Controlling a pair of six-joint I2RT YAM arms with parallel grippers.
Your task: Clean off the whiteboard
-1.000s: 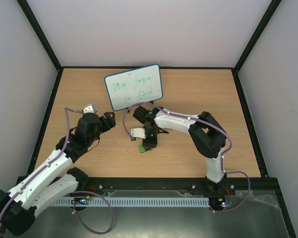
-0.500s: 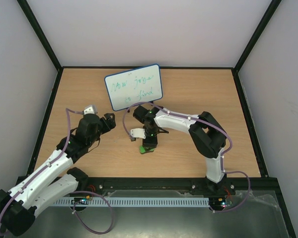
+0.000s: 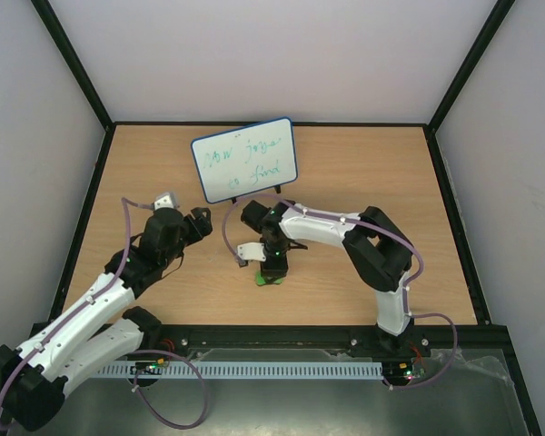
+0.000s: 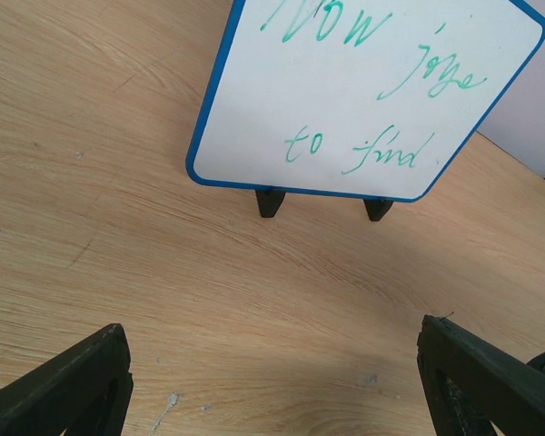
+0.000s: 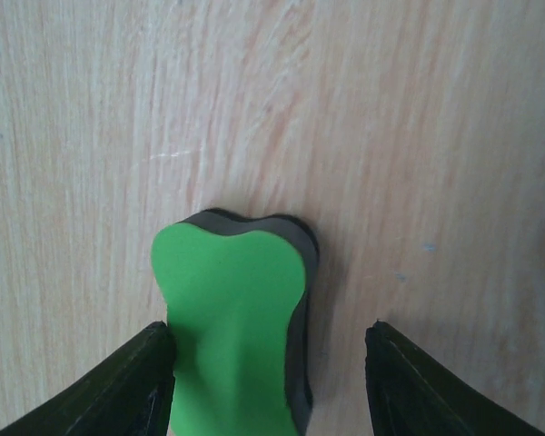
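Wooden counter (image 3: 372,173), viewed from above the arm bases. Nearest us, the right gripper (image 3: 272,265) points straight down over the green eraser (image 5: 232,309) and straddles it with jaws released. One finger touches the block and the other stands apart, so we judge that a grasp is being prepared. At ten o'clock from the eraser, the left gripper (image 4: 272,331) hangs spread wide and empty, aimed at the whiteboard (image 3: 245,159). The whiteboard stands propped at twelve o'clock, its green writing not yet wiped.
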